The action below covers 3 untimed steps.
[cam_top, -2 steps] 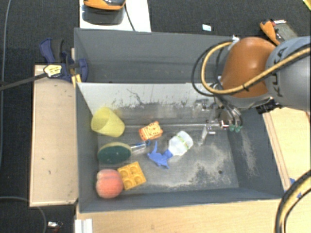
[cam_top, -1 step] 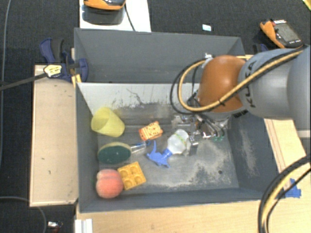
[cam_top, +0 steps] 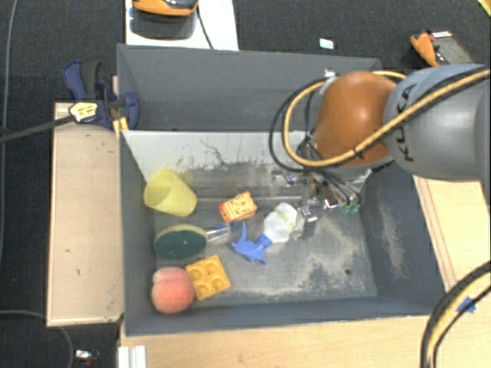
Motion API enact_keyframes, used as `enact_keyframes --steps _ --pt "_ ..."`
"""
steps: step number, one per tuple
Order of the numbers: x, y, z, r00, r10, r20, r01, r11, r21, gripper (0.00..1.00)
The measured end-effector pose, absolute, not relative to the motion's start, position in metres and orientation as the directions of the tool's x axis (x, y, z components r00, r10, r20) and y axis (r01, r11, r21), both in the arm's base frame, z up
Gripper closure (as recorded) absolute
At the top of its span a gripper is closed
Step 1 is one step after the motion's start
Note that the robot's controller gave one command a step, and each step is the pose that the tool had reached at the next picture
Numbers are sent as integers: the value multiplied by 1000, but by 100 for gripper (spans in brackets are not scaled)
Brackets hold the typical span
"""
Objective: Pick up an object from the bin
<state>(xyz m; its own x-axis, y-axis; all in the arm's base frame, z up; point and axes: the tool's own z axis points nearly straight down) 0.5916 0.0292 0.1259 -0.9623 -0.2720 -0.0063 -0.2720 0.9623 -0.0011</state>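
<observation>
In the camera view, the gripper (cam_top: 313, 208) is seen low in the bin (cam_top: 253, 90), under the orange wrist cover, near the back of the floor. Whether it is wide or narrow cannot be told, since the tool is masked by the wrist and its cables.

A white and clear spray bottle (cam_top: 281, 222) lies just beside the gripper, on the view's left and slightly nearer the front. It is judged the likeliest thing to be picked. Its blue trigger head is joined to the white body. A small orange block (cam_top: 238, 206) is found farther left of the gripper. Well apart from the gripper, toward the left wall, a yellow cup (cam_top: 169, 193), a round green sponge (cam_top: 181, 242), a yellow brick (cam_top: 208, 276) and a peach (cam_top: 173, 290) are gathered.

For the step to be done well, the gripper would have to be shifted a little left, centred over the bottle, and lowered fully to the floor. The blue trigger head should be kept outside the closing path. Because the bottle looks light and yielding, a firm closure would be needed before anything is lifted.
</observation>
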Motion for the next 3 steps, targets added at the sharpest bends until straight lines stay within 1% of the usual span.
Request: enact_keyframes --steps 1,2,3 --pt "587 39 115 -891 -455 -3 -455 891 1 0" --pt "589 25 73 -872 -489 -13 -489 872 -4 0" --pt "582 40 70 -777 -629 -7 -629 777 0 100"
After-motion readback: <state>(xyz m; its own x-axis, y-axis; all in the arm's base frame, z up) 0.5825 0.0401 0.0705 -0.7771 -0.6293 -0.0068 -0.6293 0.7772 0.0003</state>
